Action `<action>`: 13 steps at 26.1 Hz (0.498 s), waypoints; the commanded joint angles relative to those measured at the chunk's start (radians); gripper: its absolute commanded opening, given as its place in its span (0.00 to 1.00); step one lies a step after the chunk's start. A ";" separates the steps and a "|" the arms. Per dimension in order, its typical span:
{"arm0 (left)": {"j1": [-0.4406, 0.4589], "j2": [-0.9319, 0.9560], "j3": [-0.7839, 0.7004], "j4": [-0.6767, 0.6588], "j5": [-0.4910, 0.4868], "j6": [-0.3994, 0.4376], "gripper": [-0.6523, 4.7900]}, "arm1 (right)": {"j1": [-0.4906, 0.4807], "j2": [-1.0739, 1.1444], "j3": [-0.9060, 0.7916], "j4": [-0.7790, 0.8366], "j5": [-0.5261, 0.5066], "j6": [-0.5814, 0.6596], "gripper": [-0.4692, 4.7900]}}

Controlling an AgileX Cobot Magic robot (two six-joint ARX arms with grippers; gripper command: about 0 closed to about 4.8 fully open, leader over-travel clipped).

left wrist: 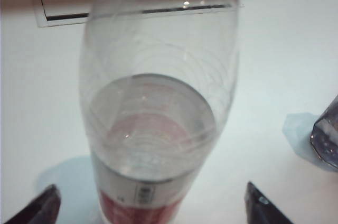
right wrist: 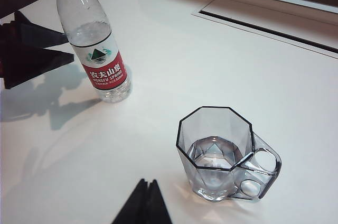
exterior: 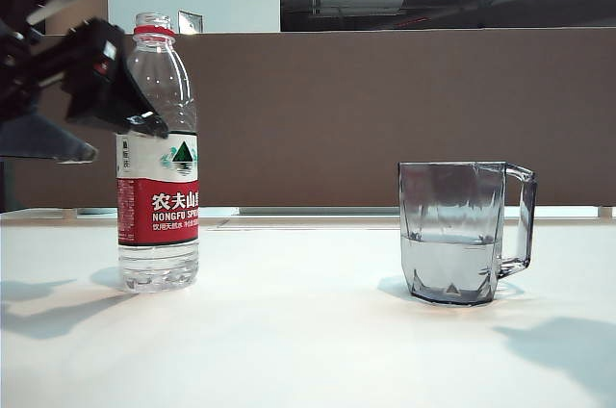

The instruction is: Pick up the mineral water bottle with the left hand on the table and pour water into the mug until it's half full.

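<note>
Item: bottle (exterior: pixel 158 153), upright on table (exterior: pixel 308 331), well apart from mug (exterior: pixel 462 232) (water about halfway). Left gripper (left wrist: pixel 150 203) wide open around bottle, holding nothing; could knock it over. Right gripper (right wrist: pixel 143 205) near mug, apparently shut, empty.

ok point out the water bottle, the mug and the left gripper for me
mineral water bottle (exterior: pixel 159 211), exterior view, on its red label.
mug (exterior: pixel 450 206), exterior view, on its front wall above the water.
left gripper (left wrist: pixel 153 205), left wrist view, midway between the open fingertips, either side of the bottle.
</note>
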 commanded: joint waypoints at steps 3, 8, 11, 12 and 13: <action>-0.002 -0.128 0.005 -0.170 0.005 -0.008 0.19 | -0.001 0.000 0.005 0.018 0.000 0.000 0.07; -0.002 -0.232 0.005 -0.313 0.005 -0.047 0.11 | -0.001 0.000 0.005 0.017 0.000 -0.001 0.07; -0.002 -0.267 0.005 -0.288 0.005 -0.050 0.11 | -0.001 0.000 0.005 0.017 0.000 0.000 0.07; -0.002 -0.267 0.005 -0.265 0.005 -0.057 0.11 | -0.001 0.000 0.005 0.017 0.000 0.000 0.07; -0.002 -0.265 0.005 -0.217 0.005 -0.071 0.11 | -0.001 0.000 0.005 0.017 0.000 0.000 0.07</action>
